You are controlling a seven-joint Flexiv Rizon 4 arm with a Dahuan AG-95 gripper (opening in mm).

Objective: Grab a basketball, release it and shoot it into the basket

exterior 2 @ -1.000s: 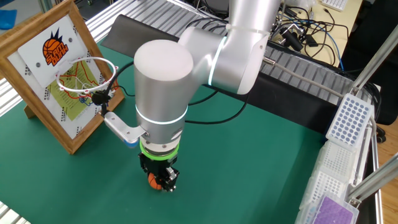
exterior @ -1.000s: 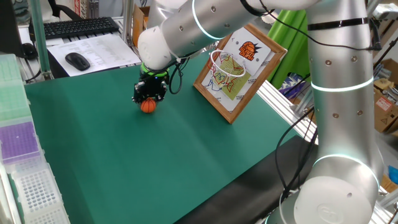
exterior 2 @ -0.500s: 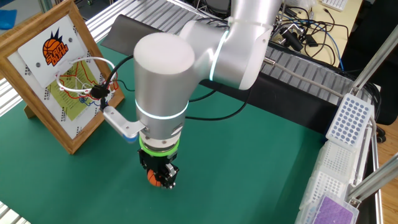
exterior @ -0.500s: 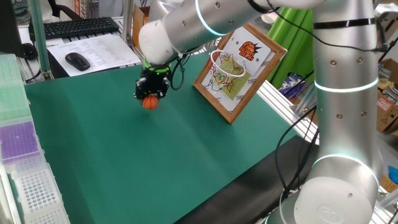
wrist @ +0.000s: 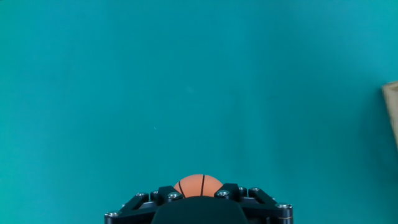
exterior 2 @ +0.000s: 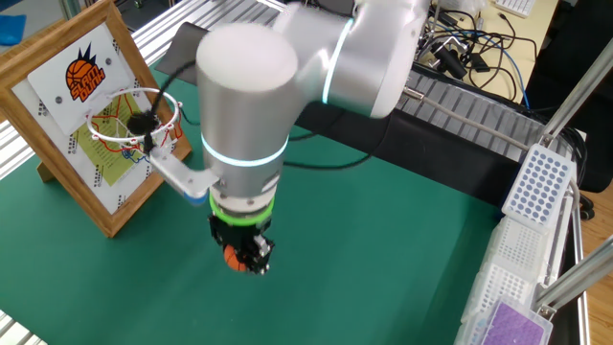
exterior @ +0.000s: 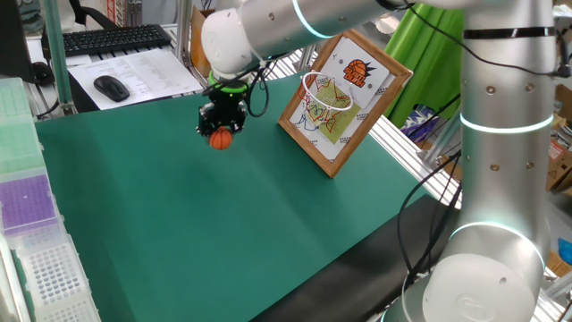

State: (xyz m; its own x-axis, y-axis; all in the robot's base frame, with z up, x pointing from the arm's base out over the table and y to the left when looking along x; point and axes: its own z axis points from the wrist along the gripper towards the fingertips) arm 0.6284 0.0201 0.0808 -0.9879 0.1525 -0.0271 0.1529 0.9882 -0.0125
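One green mat [exterior: 223,233] over the table, fingers [exterior: 221,131] pinching basketball [exterior: 220,139] above it, keyboard [exterior: 105,38] behind.

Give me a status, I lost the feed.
Tool shut on basketball, off the mat. Basket off to the side, higher. Nothing between.

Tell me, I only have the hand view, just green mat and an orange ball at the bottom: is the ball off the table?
Observer: Yes. The ball hangs above the green mat, held in the gripper.
Operator: Where is the hoop?
Observer: The hoop sits on a tilted wood-framed board, off to the side of the gripper and higher than the ball.
Operator: Anything under the ball?
Observer: Only bare mat shows beneath it in both fixed views.
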